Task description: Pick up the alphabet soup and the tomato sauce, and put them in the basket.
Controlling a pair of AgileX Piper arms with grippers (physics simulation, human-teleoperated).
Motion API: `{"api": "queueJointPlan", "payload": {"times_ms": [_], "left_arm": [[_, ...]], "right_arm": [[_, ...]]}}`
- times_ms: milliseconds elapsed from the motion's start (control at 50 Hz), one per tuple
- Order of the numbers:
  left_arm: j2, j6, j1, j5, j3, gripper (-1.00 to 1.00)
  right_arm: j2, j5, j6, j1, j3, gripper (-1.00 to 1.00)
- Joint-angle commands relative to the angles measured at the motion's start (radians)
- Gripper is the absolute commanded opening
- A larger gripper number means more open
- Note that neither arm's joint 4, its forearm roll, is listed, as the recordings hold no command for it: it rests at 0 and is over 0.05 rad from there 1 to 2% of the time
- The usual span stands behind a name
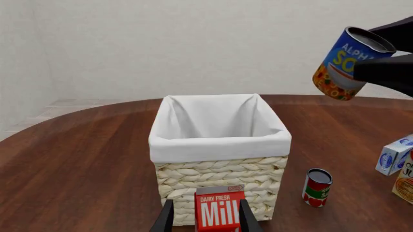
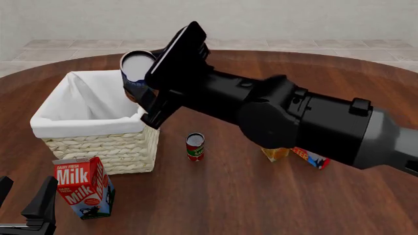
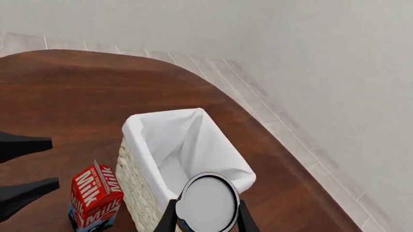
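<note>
My right gripper is shut on the alphabet soup, a blue-and-orange can with a pale lid. It holds the can tilted in the air, over the right rim of the basket. The can also shows in the left wrist view and the right wrist view. The basket is cream wicker with a white liner and looks empty inside. The tomato sauce, a red-and-green can, stands upright on the table right of the basket. My left gripper is open and empty at the front left.
A milk carton stands in front of the basket, just beyond my left gripper's fingers. An orange carton and a red-and-blue box lie under my right arm. A white-and-blue box sits right of the tomato sauce.
</note>
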Motion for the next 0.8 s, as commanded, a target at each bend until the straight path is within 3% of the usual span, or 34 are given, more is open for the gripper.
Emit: {"api": "queueJointPlan", "payload": {"times_ms": [20, 800], "left_arm": [[0.000, 0.000, 0.000, 0.000, 0.000, 1.00], [0.000, 0.000, 0.000, 0.000, 0.000, 1.00]], "right_arm": [[0.026, 0.010, 0.024, 0.007, -0.056, -1.00], [0.145, 0.020, 0.016, 0.031, -0.168, -1.00]]}}
